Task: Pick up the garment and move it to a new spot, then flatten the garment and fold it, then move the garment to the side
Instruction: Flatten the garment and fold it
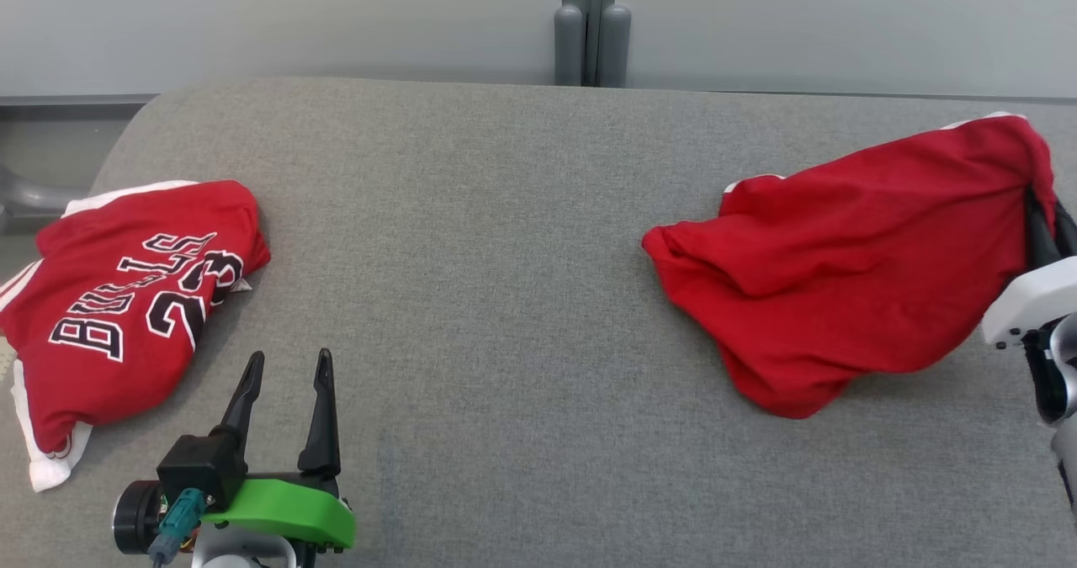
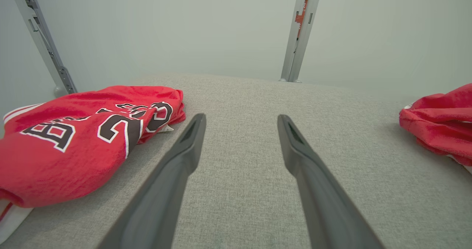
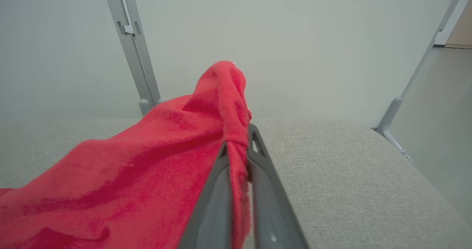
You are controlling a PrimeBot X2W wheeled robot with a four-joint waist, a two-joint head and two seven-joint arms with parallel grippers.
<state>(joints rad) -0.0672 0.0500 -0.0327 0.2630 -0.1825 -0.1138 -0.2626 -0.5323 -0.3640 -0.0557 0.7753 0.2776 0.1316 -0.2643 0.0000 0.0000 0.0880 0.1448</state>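
The pick-up step looks to be in hand. The right gripper [image 1: 1040,225] is clamped on one edge of the plain red garment [image 1: 850,265], while most of the cloth lies slack on the grey padded tabletop [image 1: 505,240]. The next move calls for a lift high enough to clear the trailing folds. Then comes a carry toward the bare middle of the top, where there is room to spread the cloth. A one-edge pinch may let it bunch or slip.

Nearest, at 7 o'clock in the head view, the left gripper [image 1: 289,355] stands with its fingers apart and nothing between them. Just beyond, at 9 o'clock, a red Bulls jersey [image 1: 135,299] lies rumpled near the table's left edge. Across at 3 o'clock the garment sprawls, its bulk running toward 9 o'clock from the right gripper at its outer edge. In the right wrist view a ridge of cloth is squeezed between the fingers and rises past their tips toward 12 o'clock, the rest falling toward 8 o'clock. Farthest, at 12 o'clock, a grey post [image 1: 591,29] stands against the pale wall.
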